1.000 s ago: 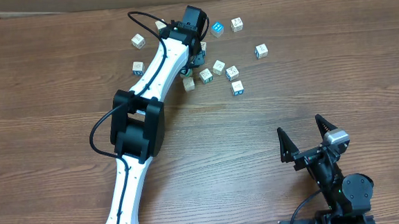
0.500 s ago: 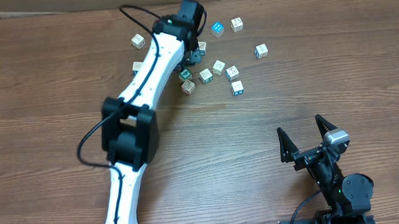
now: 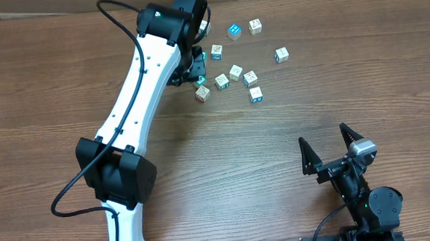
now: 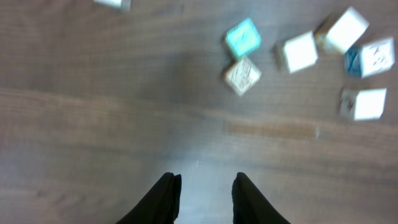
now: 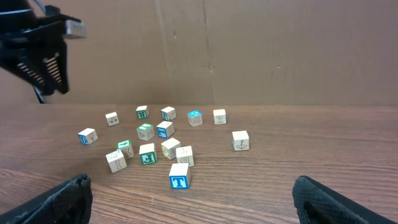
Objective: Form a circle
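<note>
Several small cubes lie in a loose cluster at the back of the table, not in a ring: a teal one (image 3: 233, 31), white ones (image 3: 255, 26) (image 3: 281, 54) and a blue-faced one (image 3: 256, 94). My left gripper (image 3: 191, 66) hangs at the cluster's left edge, above the wood. In the left wrist view its fingertips (image 4: 205, 177) stand a narrow gap apart with only bare table between them; a teal cube (image 4: 242, 37) and a pale cube (image 4: 242, 76) lie ahead. My right gripper (image 3: 327, 149) rests wide open at the front right, holding nothing (image 5: 199, 205).
The left arm (image 3: 135, 95) stretches diagonally across the table's left half and covers any cubes beneath it. A cardboard wall (image 5: 249, 43) stands behind the table. A blue "T" cube (image 5: 179, 175) is the nearest to the right gripper.
The left arm has swung its elbow leftward and its wrist up. Two cubes left of the cluster are now covered by the arm. The right arm is still.
</note>
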Controlling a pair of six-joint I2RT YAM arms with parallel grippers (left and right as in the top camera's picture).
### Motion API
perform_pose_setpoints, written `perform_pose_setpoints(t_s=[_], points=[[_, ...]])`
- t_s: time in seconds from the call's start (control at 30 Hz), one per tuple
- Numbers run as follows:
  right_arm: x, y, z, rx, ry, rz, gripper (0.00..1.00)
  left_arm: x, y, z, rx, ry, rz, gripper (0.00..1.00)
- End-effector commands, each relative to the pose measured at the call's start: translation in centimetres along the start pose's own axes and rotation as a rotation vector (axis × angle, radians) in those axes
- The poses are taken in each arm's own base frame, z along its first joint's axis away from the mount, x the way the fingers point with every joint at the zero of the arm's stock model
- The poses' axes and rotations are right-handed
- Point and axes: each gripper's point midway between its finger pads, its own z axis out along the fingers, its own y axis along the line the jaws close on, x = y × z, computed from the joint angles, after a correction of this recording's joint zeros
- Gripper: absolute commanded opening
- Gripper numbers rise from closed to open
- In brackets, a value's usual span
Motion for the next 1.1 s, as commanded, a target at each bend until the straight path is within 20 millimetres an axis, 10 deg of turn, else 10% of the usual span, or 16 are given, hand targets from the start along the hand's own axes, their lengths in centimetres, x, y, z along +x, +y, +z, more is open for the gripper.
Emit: perform_pose_setpoints(t_s=[0.0,0.37,1.07], points=[[0.1,-0.2,0.0,0.010,-0.006,-0.006,1.00,1.6,-0.2,-0.8,0.029,0.056,0.027,0.26],[0.1,-0.2,0.0,0.010,-0.005,-0.006,1.00,5.4,-1.3,0.4,-0.027,0.160,0.114,0.27],[0.1,-0.2,0.0,0.010,-0.005,-0.006,1.00,10.2,-4.5,8.6,-0.060,0.212,0.221,0.36]])
